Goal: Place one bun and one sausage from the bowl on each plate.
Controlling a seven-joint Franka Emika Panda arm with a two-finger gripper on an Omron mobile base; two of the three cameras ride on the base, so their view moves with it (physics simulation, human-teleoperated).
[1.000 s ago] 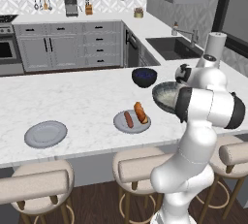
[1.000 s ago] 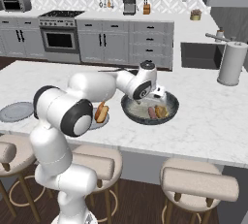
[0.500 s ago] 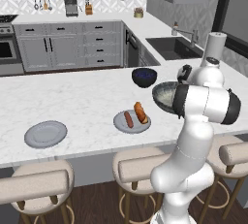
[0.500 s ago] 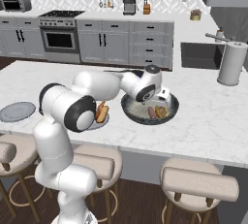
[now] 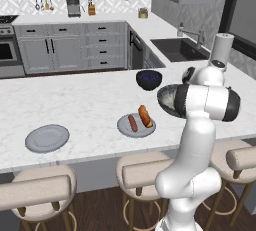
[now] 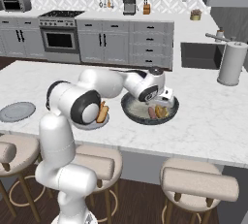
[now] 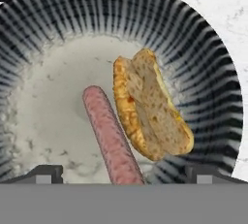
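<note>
Hand (image 7: 121, 172) hovering wide open, empty, over wide grey speckled bowl (image 7: 213, 72); long pink sausage (image 7: 109, 138) lying directly beneath, running away from the fingertips, golden split bun (image 7: 150, 104) just beside.

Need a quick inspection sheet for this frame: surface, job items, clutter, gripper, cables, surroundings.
Surface: white marble island counter, stools along its near edge.
Job's things: grey bowl holds one sausage and one bun, side by side. Near plate carries a sausage and a bun. Far plate is bare.
Clutter: dark blue bowl; paper towel roll.
Gripper: gripper open, over the grey bowl, holding nothing.
Cables: nothing seen.
Surroundings: sink, stove, grey cabinets, coffee maker on the back counter.
</note>
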